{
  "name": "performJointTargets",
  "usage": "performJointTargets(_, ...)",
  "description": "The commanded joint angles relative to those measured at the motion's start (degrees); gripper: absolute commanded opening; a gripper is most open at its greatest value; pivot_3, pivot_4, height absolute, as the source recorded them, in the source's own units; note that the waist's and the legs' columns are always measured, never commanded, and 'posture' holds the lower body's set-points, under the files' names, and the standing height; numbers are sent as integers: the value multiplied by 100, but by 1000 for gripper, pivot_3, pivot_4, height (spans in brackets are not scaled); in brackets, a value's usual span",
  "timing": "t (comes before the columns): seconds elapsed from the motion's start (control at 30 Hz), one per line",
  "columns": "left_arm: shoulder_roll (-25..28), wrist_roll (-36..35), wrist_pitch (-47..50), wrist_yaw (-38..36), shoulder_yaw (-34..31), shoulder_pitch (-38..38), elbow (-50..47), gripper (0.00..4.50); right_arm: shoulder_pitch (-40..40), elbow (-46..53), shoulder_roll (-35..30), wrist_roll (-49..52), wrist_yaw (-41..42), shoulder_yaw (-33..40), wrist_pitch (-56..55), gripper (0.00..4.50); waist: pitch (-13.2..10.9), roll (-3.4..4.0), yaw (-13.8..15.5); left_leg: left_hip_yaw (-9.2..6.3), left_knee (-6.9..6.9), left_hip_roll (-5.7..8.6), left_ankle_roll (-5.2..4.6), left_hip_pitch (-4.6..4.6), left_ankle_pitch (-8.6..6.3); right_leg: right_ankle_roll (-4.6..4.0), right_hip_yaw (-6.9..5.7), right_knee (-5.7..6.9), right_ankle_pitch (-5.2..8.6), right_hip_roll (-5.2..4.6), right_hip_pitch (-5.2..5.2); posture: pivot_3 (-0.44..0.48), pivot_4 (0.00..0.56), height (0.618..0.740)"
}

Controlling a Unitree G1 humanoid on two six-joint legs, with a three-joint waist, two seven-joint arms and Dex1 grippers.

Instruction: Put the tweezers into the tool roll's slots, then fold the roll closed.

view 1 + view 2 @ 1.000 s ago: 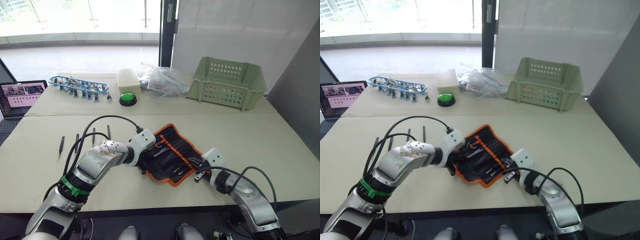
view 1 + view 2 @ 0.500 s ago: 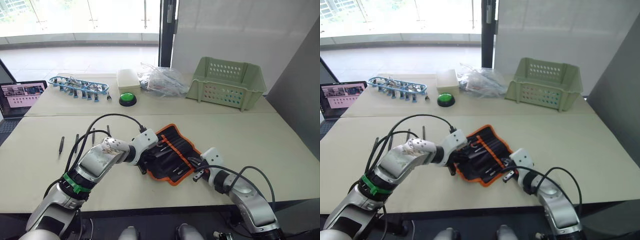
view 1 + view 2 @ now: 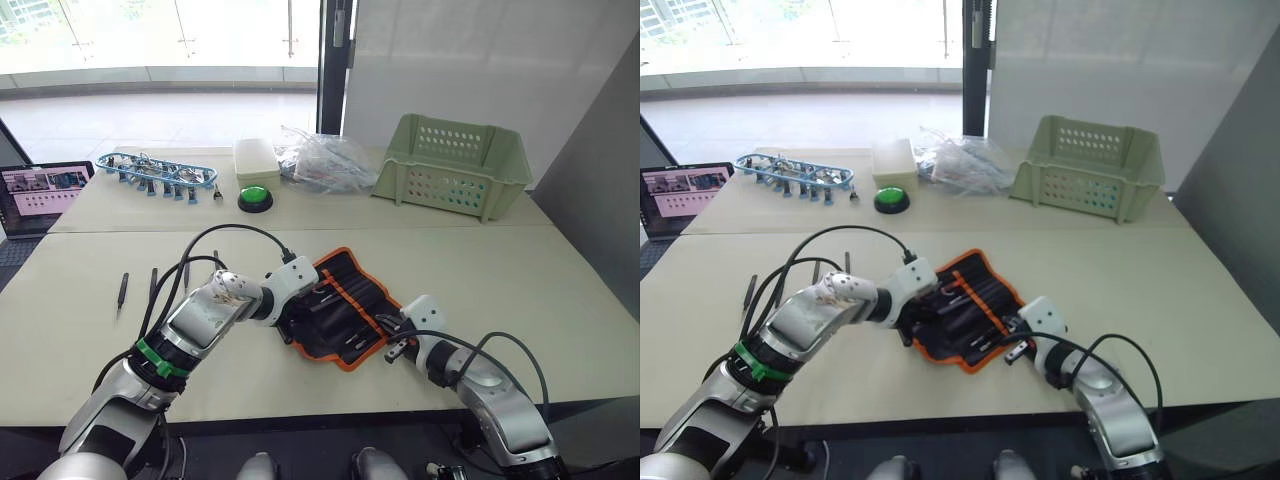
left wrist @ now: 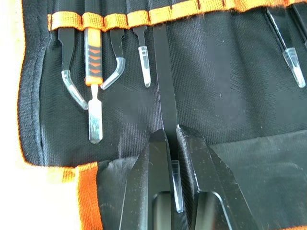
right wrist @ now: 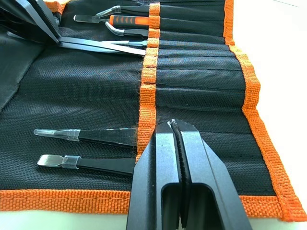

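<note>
Item: flat black fabric tool roll with bright orange edging (image 3: 345, 305), lying open at the centre of the near pale table (image 3: 560, 290), tilted, its long axis running from 11 o'clock to 5 o'clock. An orange band of slots is crossing its inner face, with several tools already sitting in them.

Item: slim black pointed metal tweezers. One pair (image 4: 163, 91) is being held by the left gripper (image 4: 171, 136), whose two black fingers are nearly closed, pinching the tweezers' shaft; the far end is lying at a slot in the orange band, and a clear cap is showing between the fingers. Beside it in the band: two curved capped tweezers, an orange-and-black handled tool (image 4: 92, 72) and a short capped one. Four more loose tweezers (image 3: 153, 282) are lying on the table at 9 o'clock of the roll, well apart from it.

Item: right gripper (image 5: 173, 125), fingers pressed together with nothing visibly between them, resting on the roll's fabric at its 4 o'clock end, just beside the orange band.

Far table, 12 o'clock: pale green perforated plastic basket (image 3: 455, 165), crumpled clear plastic bag (image 3: 325, 160), round green button (image 3: 256, 197), blue rack of clips (image 3: 158, 173).
</note>
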State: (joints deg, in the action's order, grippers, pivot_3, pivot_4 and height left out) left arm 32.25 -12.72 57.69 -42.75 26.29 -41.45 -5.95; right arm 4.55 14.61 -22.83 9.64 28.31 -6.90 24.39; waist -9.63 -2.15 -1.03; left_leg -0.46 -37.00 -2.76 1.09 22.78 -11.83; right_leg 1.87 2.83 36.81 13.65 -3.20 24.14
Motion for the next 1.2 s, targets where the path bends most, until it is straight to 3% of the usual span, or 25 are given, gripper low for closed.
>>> performJointTargets(0.03, -122, 188, -177, -4, 70, -205, 48, 0, -129, -182, -9, -164, -35, -241, 364, 57, 0, 0, -5, 0, -1, 0, 0, 0, 0, 0, 0, 0, 0, 0, 0, 0, 150, 721)
performJointTargets(0.4, -647, 535, -674, -118, 152, -550, 1009, 0, -292, 27, 55, -265, -288, -440, 895, 57, 10, -10, -6, 0, -2, 0, 0, -2, 0, 1, 4, 2, 0, 3, -2, 0, 150, 721)
performJointTargets(0.67, -1525, 786, -1531, 39, -7, -950, 2479, 0, -472, 190, 73, -319, -327, -501, 982, 57, 31, -24, 24, 0, -4, 2, 0, 0, 0, 1, 5, -1, 0, 2, -5, 0, 150, 721)
performJointTargets(0.97, -1591, 979, -1872, -10, -185, -939, 2818, 0, -506, 247, 96, -327, -319, -507, 1002, 57, 68, -30, 37, -2, -11, 4, 0, -11, 0, 6, 6, -4, -2, 1, -20, 0, 150, 721)
performJointTargets(1.2, -1230, 796, -1768, -190, -511, -696, 2138, 2410, -488, 131, 214, -382, -390, -441, 920, 0, 69, -30, -33, -2, -5, 2, 0, -9, 0, 5, 11, -2, -2, 5, -10, 0, 150, 721)
